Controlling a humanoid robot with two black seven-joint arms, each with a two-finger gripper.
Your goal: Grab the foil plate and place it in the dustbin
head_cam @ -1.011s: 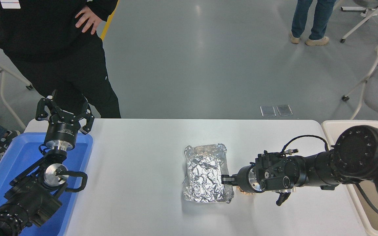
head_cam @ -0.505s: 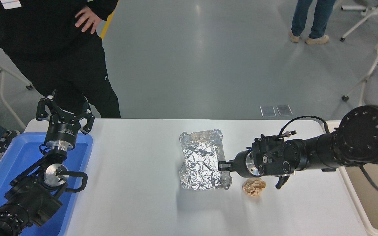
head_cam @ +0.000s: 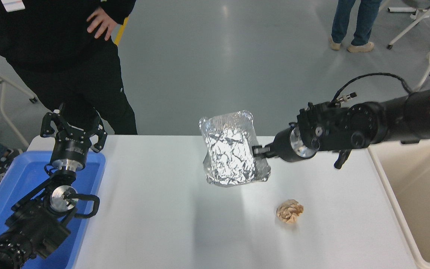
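The foil plate (head_cam: 230,149), a crinkled silver tray, hangs in the air above the middle of the white table (head_cam: 155,224), tilted toward the camera. My right gripper (head_cam: 258,150) is shut on the plate's right rim, its arm reaching in from the right edge. The dustbin (head_cam: 418,194), a large cream bin with deep walls, stands at the table's right end, to the right of the raised plate. My left gripper (head_cam: 74,125) is parked at the lower left over the blue tray, fingers spread open and holding nothing.
A crumpled brown paper ball (head_cam: 289,211) lies on the table below and right of the plate. A shallow blue tray (head_cam: 24,175) sits at the left end. A person in black (head_cam: 62,56) stands at the far left side; another person's legs (head_cam: 353,22) and chairs are beyond.
My right gripper has lifted the foil plate off the table and well above it. The arm rose with it, uncovering the paper ball and the dustbin's inside. The left arm has not moved.
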